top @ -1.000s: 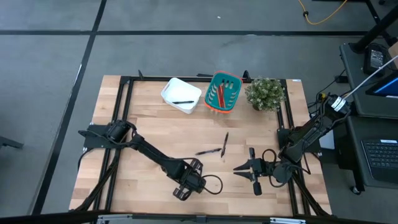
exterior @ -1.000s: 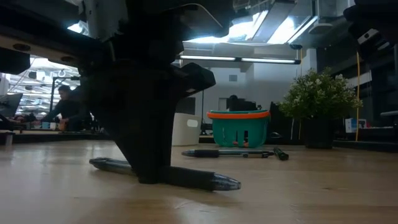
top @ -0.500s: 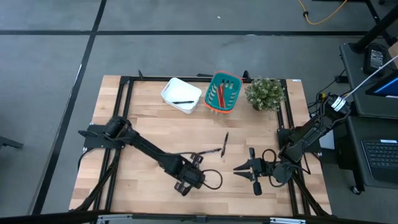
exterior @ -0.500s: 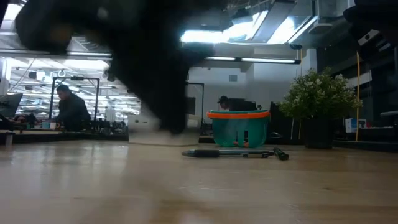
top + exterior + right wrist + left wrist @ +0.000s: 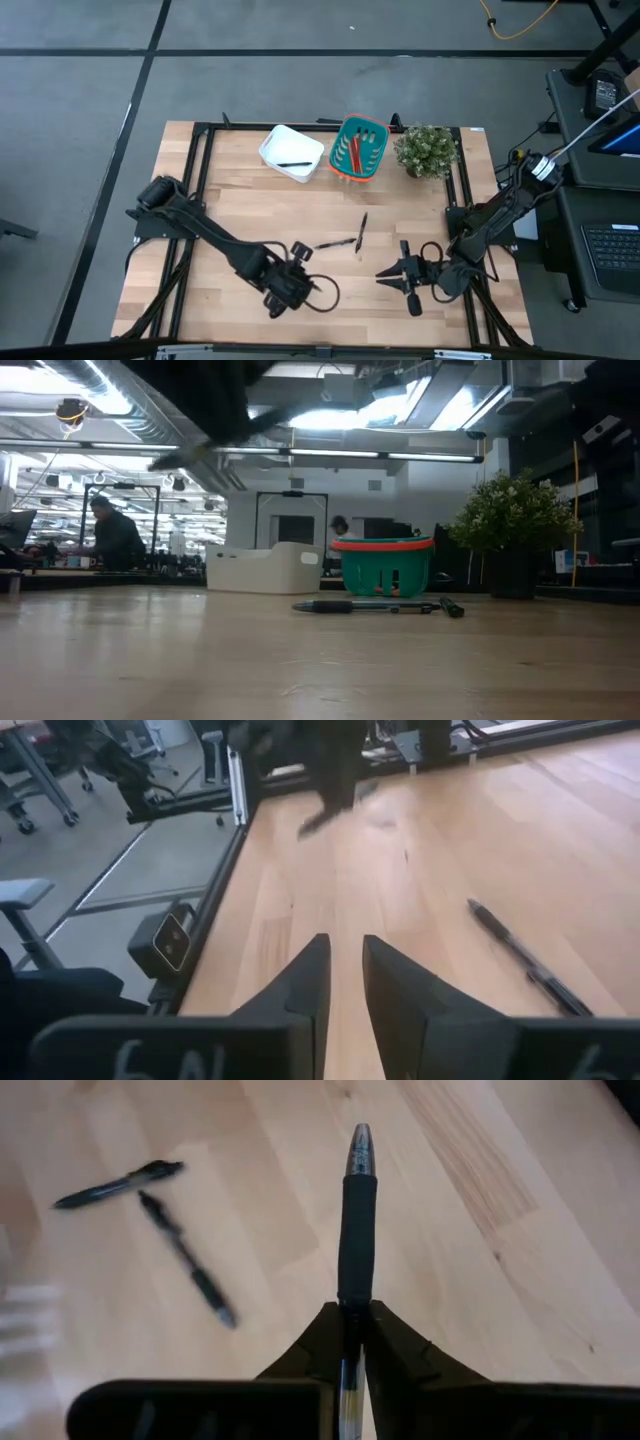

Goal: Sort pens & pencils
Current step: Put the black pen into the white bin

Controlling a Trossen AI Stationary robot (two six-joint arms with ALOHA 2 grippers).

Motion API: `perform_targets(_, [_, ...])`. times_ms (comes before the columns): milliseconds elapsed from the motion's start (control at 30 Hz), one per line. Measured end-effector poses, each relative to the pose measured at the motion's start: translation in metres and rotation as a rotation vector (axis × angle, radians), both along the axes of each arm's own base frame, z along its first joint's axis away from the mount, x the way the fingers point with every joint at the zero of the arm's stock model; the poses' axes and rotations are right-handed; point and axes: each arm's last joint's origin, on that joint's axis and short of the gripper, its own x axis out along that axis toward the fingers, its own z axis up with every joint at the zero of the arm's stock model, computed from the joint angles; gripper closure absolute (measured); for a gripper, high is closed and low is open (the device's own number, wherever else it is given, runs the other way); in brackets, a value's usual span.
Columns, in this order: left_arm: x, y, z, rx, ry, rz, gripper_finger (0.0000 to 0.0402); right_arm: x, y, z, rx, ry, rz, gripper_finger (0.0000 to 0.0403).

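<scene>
Table (image 5: 240, 205): bare pale wood, two pens (image 5: 345, 240) lying mid-right.
Room: bright lab, person seated far left (image 5: 112, 532).
Left gripper (image 5: 352, 1342): clamped on pen (image 5: 356, 1215), raised.
Right gripper (image 5: 397, 276): fingers apart, near right.

Left end effector (image 5: 352, 1342) raised, clamped; right end effector (image 5: 398, 272) parted, also raised.

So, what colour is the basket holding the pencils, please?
Teal with an orange rim, clearest in the low view.

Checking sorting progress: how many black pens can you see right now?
4: one in the white bin, two loose mid-table, and one held by the left gripper. More may be hidden.
</scene>
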Motion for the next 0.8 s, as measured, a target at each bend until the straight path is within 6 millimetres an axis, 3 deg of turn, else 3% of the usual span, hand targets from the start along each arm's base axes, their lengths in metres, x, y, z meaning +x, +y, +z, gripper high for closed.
perform_targets(167, [-0.027,0.015,0.009,-0.055,-0.065,0.061,0.0383,0.001,0.001,-0.006,0.006,0.020,-0.008,0.0338])
perform_targets(433, [-0.075,0.048,0.010,-0.211,-0.396,0.072,0.0383,0.002,0.002,-0.006,0.014,0.009,-0.006,0.0338])
perform_targets(567, [-0.093,0.072,-0.007,-0.260,-0.524,0.116,0.0383,0.002,0.002,-0.006,0.012,0.009,-0.005,0.0338])
perform_targets(800, [-0.107,0.106,-0.049,-0.335,-0.674,0.153,0.0383,0.002,0.002,-0.006,-0.012,0.007,0.000,0.0338])
